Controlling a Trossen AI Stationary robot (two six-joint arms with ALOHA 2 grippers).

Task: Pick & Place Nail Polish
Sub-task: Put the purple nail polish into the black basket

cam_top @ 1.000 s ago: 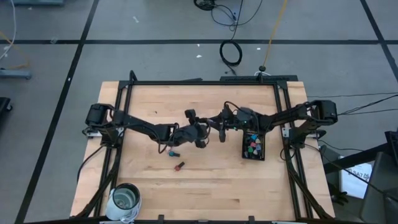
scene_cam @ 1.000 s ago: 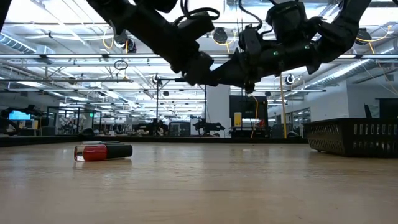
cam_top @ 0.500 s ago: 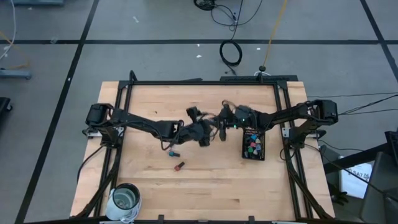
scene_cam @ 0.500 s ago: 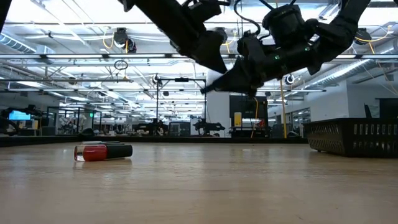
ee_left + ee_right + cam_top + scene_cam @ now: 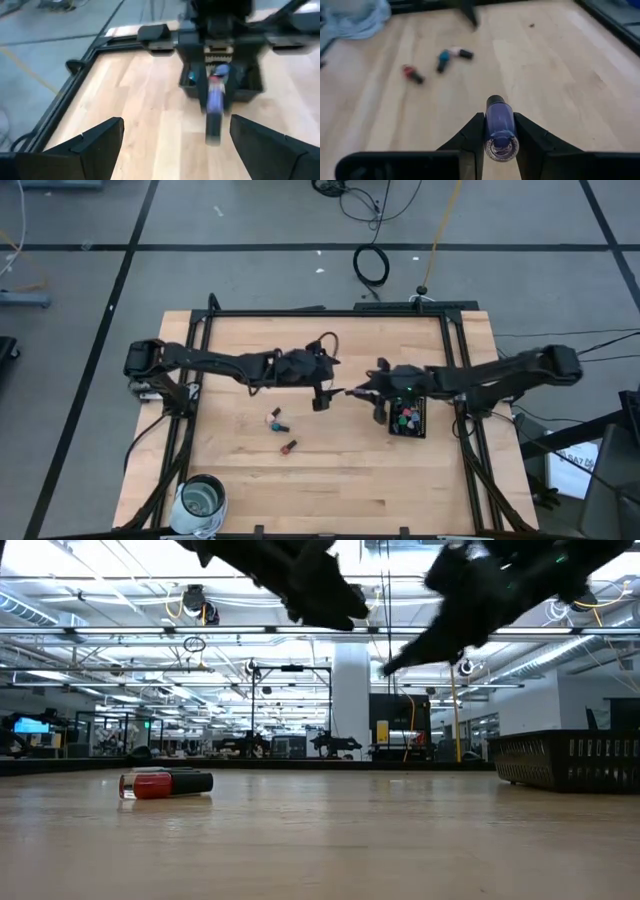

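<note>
**Purple bottle pinched in my right fingers, left fingers spread wide**

Glass, smooth and cylindrical, sits clamped between my right gripper (image 5: 498,131) fingers: a purple nail polish bottle (image 5: 498,121), its rounded end facing my wrist camera. From above, that gripper (image 5: 372,391) hangs over the pale butcher-block table (image 5: 330,470), just beside the black rectangular tray (image 5: 419,430), whose walls look like fine mesh and which holds several coloured bottles.

My left gripper (image 5: 322,388) is raised near the table's middle, its two dark wedge-shaped fingers (image 5: 97,142) standing far apart with nothing between them.

Three small bottles lie on their sides on the bare wood: a red one (image 5: 289,446) with a dark cap, a teal one (image 5: 279,425), and a pale pink one (image 5: 460,52) touching or nearly touching the teal.

A round glass jar (image 5: 201,500) stands at the near left corner. A black metal frame (image 5: 330,313) rims the table; the wood between the loose bottles and the tray lies open.
</note>
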